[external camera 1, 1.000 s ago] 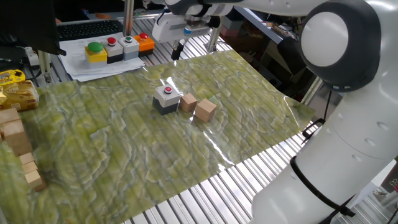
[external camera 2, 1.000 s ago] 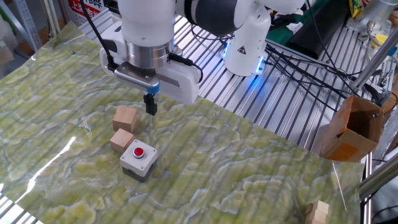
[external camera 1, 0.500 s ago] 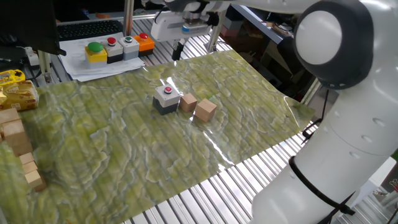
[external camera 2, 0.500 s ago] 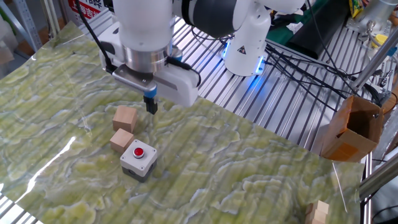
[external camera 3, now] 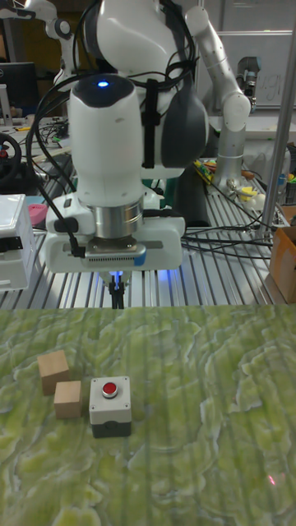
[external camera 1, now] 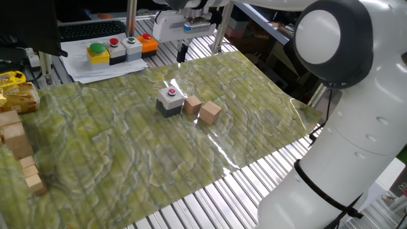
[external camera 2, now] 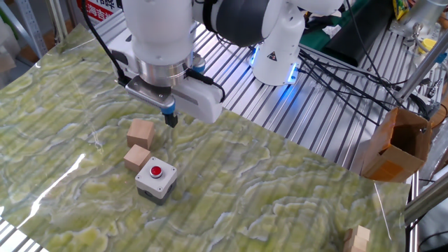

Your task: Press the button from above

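The button [external camera 2: 156,169] is a small red disc on a white-topped, dark-based box [external camera 1: 170,102], standing on the green mat; it also shows in the tall fixed view [external camera 3: 110,389]. My gripper [external camera 2: 170,120] hangs in the air behind the box and higher than it, near the mat's far edge, over the mat beside the farther wooden cube. It points straight down. Its fingertips [external camera 3: 117,301] meet in one dark tip with nothing between them, so it is shut. In one fixed view the gripper [external camera 1: 181,54] is well apart from the button [external camera 1: 170,92].
Two wooden cubes [external camera 2: 140,131] [external camera 2: 137,157] lie right beside the button box. A green button on a yellow box [external camera 1: 97,52] and a row of grey button boxes [external camera 1: 130,48] sit at the table's far side. Stacked wooden blocks [external camera 1: 16,137] stand at the left, a cardboard box [external camera 2: 395,143] off the mat.
My hand has shifted a little sideways; the fingertips stay almost where they were. The button box and the cubes have not moved.
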Controlling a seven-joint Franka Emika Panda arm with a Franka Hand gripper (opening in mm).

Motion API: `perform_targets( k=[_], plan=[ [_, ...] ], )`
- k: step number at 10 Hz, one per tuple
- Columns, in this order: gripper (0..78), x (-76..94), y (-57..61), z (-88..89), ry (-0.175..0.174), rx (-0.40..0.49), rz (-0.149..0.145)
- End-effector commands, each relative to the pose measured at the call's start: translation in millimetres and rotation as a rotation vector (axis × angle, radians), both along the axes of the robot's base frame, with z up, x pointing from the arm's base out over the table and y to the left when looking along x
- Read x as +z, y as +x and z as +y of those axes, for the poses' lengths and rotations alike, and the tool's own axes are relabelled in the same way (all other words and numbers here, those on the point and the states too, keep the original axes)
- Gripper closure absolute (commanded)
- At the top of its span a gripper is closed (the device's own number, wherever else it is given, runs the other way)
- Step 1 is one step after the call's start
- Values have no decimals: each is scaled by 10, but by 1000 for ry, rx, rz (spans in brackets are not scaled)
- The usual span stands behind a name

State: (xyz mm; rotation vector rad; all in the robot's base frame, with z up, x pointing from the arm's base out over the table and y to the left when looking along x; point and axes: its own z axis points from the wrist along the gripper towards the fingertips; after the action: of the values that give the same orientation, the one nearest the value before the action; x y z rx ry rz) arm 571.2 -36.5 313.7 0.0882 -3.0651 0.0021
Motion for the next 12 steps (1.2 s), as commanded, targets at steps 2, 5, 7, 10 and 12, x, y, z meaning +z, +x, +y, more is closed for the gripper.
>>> perform_targets(
  k=[2, 5, 7, 10, 12],
  plan=[
    [776, 5, 38, 13, -35, 17, -15],
    [776, -135, 95, 6, -37, 29, -8],
    [776, -454, 123, -28, -34, 39, -12],
    [776, -774, 176, 34, -35, 36, -33],
    [776, -850, 242, 78, -34, 35, -31]
  ],
)
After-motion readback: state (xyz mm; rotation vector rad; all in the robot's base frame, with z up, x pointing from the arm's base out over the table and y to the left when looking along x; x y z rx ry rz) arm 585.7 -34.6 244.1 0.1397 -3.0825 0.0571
